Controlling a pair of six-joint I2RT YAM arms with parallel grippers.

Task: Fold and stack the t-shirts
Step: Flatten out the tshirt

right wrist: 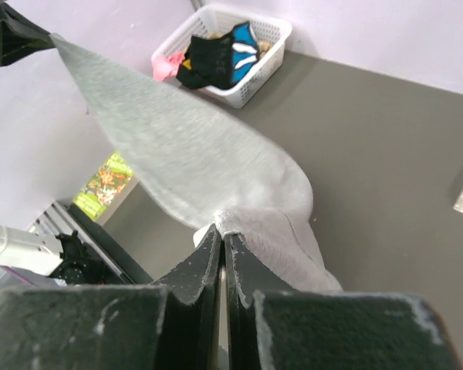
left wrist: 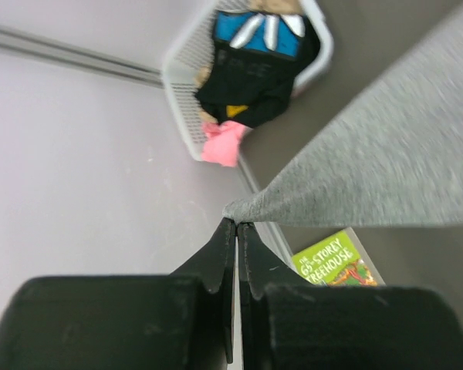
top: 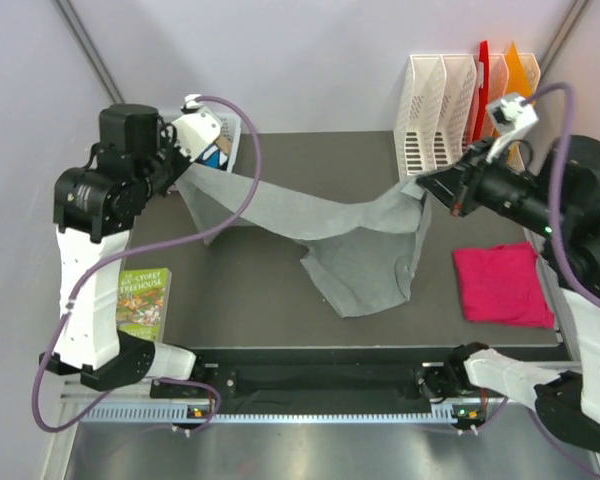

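The dark tabletop [top: 230, 300] bears the grey t-shirt [top: 360, 260], which is stretched above its middle with the lower part hanging above the surface. The folded pink t-shirt [top: 502, 285] lies flat by the right edge. The left claw [left wrist: 236, 223] pinches one grey corner tight near the far-left corner, and the right claw [right wrist: 220, 230] pinches the opposite end.

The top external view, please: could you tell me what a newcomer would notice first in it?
The grey t-shirt stands out first, hanging stretched across the middle of the table between the left gripper and the right gripper, each shut on an edge. Next comes the magenta-pink shirt, folded flat on the table's right side.
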